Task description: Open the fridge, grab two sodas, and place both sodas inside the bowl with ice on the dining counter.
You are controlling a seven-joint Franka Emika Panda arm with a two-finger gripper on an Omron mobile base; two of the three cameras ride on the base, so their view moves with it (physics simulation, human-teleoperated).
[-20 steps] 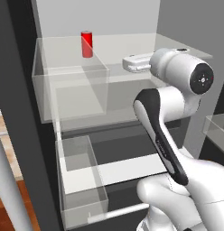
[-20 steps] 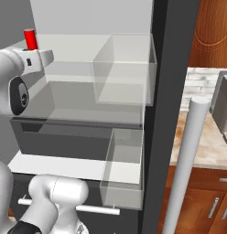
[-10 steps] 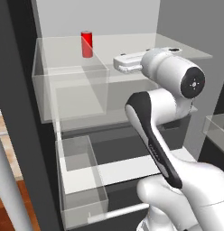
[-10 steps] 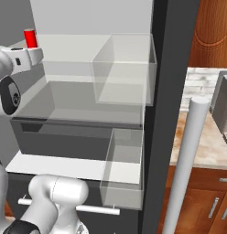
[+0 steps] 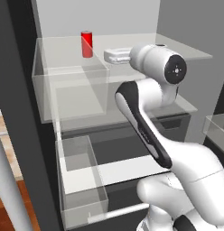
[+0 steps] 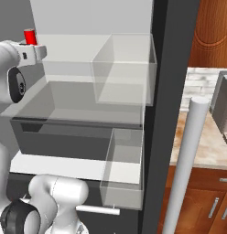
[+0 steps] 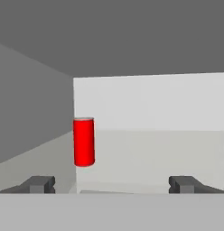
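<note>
You are looking into the open fridge (image 5: 23, 113), its white interior fitted with clear shelves and clear bins. The red soda can (image 5: 87, 44) stands upright on the top shelf (image 5: 186, 49), toward the shelf's back left corner, close to the white back wall. In the right base view the same can (image 6: 29, 36) shows at the upper left, just behind the white hand of the arm.

The white arm (image 5: 145, 131) rises from the lower right of the left base view and bends up to the level of the top shelf. Its hand reaches over that shelf from the right, with the gripper (image 5: 114, 56) pointing toward the can and stopping just to the right of it, not touching it.

In the hand view the fingers (image 7: 39, 184) stand wide apart, open, with nothing between them. The red can (image 7: 84, 142) sits ahead of them, upright, nearer the left finger than the right, in front of the white back wall.

Below the top shelf, a clear bin (image 5: 71, 92) sits at the left of the fridge in the left base view. Lower down, a clear drawer bin (image 5: 82, 180) stands pulled out toward you. At the right edge of the right base view, a beige marble surface (image 6: 197, 132) lies beyond the long white bar handle (image 6: 186, 169).
</note>
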